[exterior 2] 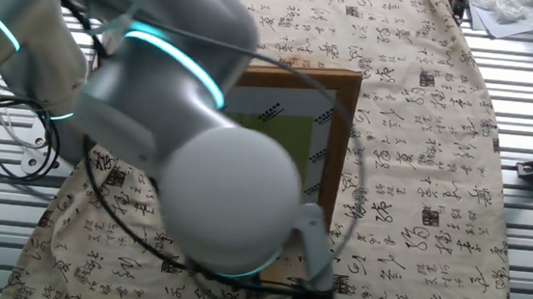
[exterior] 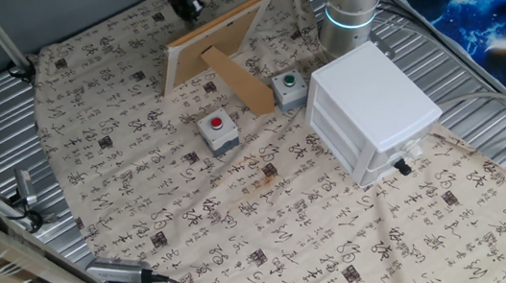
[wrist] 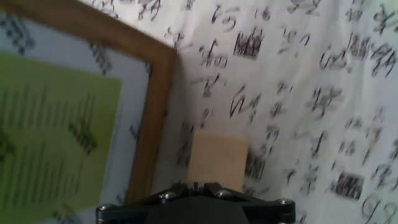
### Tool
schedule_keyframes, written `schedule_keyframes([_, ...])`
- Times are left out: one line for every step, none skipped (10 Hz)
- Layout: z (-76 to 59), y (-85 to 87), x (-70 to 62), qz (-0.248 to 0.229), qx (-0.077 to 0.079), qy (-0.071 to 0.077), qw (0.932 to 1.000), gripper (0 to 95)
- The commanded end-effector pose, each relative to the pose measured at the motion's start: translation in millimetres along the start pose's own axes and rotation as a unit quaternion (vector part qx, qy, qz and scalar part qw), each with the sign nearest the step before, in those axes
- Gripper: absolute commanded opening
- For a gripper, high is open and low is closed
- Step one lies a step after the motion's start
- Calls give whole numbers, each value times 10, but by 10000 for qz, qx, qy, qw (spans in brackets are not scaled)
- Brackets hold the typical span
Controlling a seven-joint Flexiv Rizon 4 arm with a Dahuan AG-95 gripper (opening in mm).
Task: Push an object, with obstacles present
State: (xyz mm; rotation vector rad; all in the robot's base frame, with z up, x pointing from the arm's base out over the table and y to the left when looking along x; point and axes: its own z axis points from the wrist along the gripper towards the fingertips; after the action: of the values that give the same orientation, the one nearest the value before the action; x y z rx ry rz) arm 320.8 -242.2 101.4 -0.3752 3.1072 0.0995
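Calligraphy-printed cloth covers the tabletop, and at its far side my gripper hangs behind the propped wooden frame, right over the small tan block beside its edge, presumably lining up a push; my jaws are closed.

Lighting: even, bright, diffuse — shadows soft and short beneath the white cabinet and the wooden frame.
Glare: mild sheen on the arm's pale casing.
Focus: hand view soft throughout — cloth print smeared; fixed views sharper, though the near arm is blurred.
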Motion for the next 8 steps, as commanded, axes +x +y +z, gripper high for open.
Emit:
schedule_keyframes([71,6,57,12,0,-4,10000,0])
schedule_keyframes([105,4,77,21,2,-1,10000,0])
schedule_keyframes([157,0,96,28,0,-1,10000,0])
schedule_keyframes([180,-4,103,24,2,-5,10000,0])
schedule_keyframes([244,-7,104,28,5,-8,10000,0])
schedule_keyframes([263,-5,109,32,4,-6,10000,0])
schedule_keyframes([281,-4,114,33,5,-8,10000,0])
schedule_keyframes([291,-3,118,33,2,-7,10000,0])
